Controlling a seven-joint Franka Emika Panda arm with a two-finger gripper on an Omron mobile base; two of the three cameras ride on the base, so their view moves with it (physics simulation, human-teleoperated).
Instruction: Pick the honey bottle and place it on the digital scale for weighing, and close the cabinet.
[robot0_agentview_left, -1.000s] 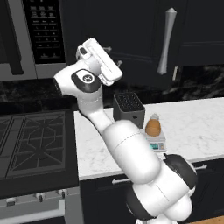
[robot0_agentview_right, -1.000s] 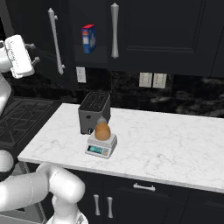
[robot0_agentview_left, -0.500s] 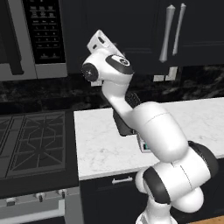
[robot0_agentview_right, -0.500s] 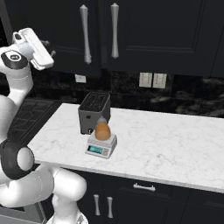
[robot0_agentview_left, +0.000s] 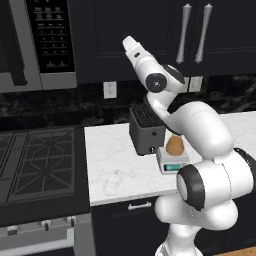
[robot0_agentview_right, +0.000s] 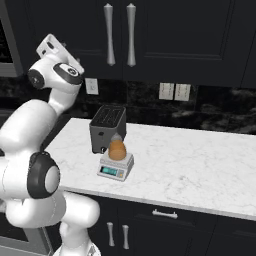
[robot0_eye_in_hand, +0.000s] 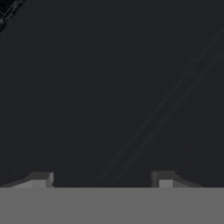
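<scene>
My fingers (robot0_eye_in_hand: 101, 180) stand wide apart, empty, facing the dark cabinet (robot0_eye_in_hand: 109, 87) panel close up. Cabinet doors (robot0_agentview_right: 117, 30) shut, handles side by side. Bottle (robot0_agentview_right: 117, 149) sits upright on the scale (robot0_agentview_right: 115, 167), just beside the toaster (robot0_agentview_right: 107, 127), on the table (robot0_agentview_right: 200, 160).

Even, flat rendered light brightens the marble counter (robot0_agentview_right: 190, 160), while the hand view stays dim and soft.
</scene>
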